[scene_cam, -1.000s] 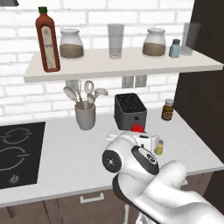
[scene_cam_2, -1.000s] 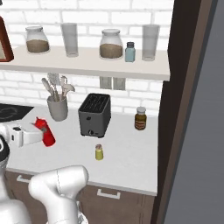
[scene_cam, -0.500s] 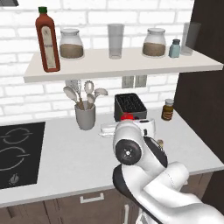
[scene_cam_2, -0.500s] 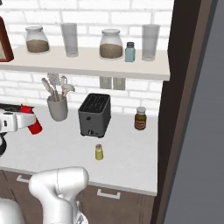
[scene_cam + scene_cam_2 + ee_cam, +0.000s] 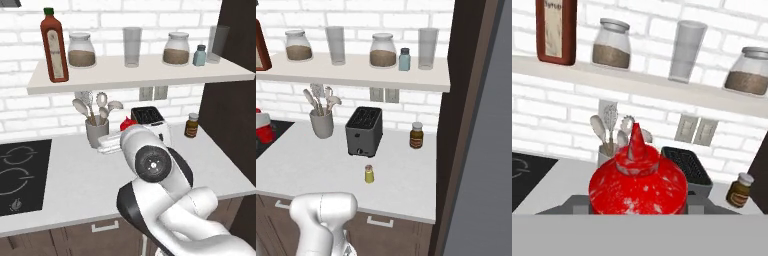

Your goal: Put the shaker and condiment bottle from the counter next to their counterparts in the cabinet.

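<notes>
Here the gripper (image 5: 637, 212) clasps the condiment bottle (image 5: 638, 182) (nozzle up) above the counter (image 5: 316, 165); the shaker (image 5: 369, 174) stands before the toaster (image 5: 363, 131).

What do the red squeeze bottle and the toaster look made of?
Condiment bottle: looks like soft glossy plastic, given the uniform red body and nozzle with pale sheen patches, though worn paint is possible. Toaster: looks like dark brushed or matte metal, a grey boxy shell with black slots; could equally be plastic.
</notes>
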### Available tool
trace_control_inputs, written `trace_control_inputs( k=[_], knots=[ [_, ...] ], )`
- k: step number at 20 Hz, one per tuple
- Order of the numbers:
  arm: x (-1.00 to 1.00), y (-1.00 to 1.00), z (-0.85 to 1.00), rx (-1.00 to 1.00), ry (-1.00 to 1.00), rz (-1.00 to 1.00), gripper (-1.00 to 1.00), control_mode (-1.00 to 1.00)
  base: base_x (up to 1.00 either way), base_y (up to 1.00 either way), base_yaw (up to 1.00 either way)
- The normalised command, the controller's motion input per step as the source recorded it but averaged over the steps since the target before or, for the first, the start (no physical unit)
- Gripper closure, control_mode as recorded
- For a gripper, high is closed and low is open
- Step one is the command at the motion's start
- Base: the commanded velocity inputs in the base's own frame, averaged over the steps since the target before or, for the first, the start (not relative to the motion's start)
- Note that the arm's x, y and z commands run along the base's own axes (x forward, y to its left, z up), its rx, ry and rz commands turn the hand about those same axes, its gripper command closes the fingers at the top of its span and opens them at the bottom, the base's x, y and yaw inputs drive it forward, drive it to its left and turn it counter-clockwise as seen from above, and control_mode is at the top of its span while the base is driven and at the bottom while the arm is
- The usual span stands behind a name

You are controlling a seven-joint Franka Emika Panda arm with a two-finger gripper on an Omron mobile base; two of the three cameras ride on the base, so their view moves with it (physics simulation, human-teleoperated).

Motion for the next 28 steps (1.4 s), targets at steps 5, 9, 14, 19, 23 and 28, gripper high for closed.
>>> trace_control_inputs(
  k=[5,9,14,19,23,28],
  knots=[
    [-0.15,0.15,0.75,0.02,0.02,0.17,1.0,-1.0,0.0,0.0,0.0],
    [0.45,-0.1,0.7,0.07,0.0,0.33,1.0,-1.0,0.0,0.0,0.0],
    [0.32,-0.11,0.59,0.04,-0.07,0.38,1.0,-1.0,0.0,0.0,0.0],
    [0.25,-0.01,0.24,0.01,-0.13,0.29,1.0,-1.0,0.0,0.0,0.0],
    [0.15,0.01,0.0,-0.01,-0.08,0.01,1.0,-1.0,0.0,0.0,0.0],
    [0.01,0.0,0.36,0.06,-0.03,0.11,1.0,-1.0,0.0,0.0,0.0]
  ],
)
